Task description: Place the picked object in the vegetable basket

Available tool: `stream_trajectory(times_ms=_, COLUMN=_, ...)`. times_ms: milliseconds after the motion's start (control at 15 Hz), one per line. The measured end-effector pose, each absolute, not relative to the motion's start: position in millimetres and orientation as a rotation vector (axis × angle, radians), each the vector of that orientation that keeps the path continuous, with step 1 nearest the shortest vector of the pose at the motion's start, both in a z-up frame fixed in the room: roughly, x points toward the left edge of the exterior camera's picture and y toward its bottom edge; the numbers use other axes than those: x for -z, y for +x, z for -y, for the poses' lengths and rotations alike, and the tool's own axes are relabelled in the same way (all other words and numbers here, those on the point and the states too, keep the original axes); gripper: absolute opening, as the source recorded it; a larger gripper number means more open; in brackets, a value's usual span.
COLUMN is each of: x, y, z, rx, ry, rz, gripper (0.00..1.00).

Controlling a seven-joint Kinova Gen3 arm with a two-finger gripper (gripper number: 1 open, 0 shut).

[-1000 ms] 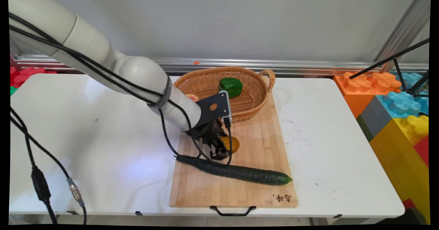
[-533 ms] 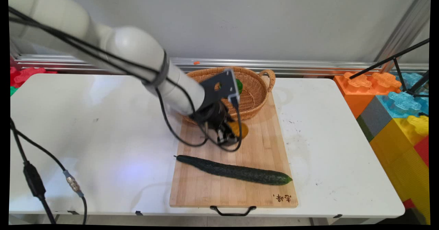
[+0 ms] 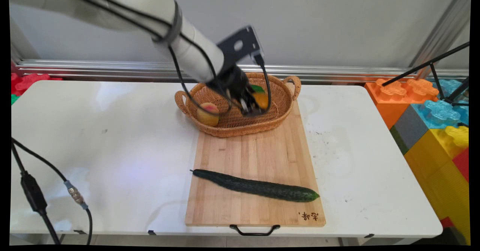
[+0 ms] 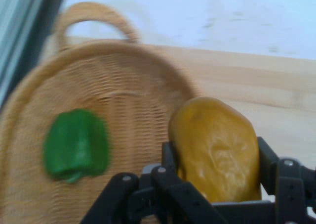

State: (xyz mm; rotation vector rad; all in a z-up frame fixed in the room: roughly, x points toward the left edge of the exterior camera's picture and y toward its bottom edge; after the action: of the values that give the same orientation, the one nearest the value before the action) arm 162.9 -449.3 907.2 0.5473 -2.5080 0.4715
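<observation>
Between the fingers (image 4: 170,157), above the basket (image 3: 279,112): a mango (image 4: 217,150).

From my main view the gripper (image 3: 252,103) and its cables cover most of the green pepper (image 3: 257,88) at the basket's (image 3: 240,129) far side; only a sliver shows. The hand view cuts off the yellow fruit's (image 4: 217,147) lower end, and the basket's near rim looks smeared, probably by motion.
</observation>
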Motion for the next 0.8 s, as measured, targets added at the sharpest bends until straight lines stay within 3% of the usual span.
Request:
stream_trajectory(times_ms=400, x=-912, y=211, z=505, rx=-0.58, ry=0.745, rz=2.526, gripper=0.0)
stream_trajectory(times_ms=800, x=-861, y=238, z=551, rx=-0.56, ry=0.832, rz=2.563, gripper=0.0)
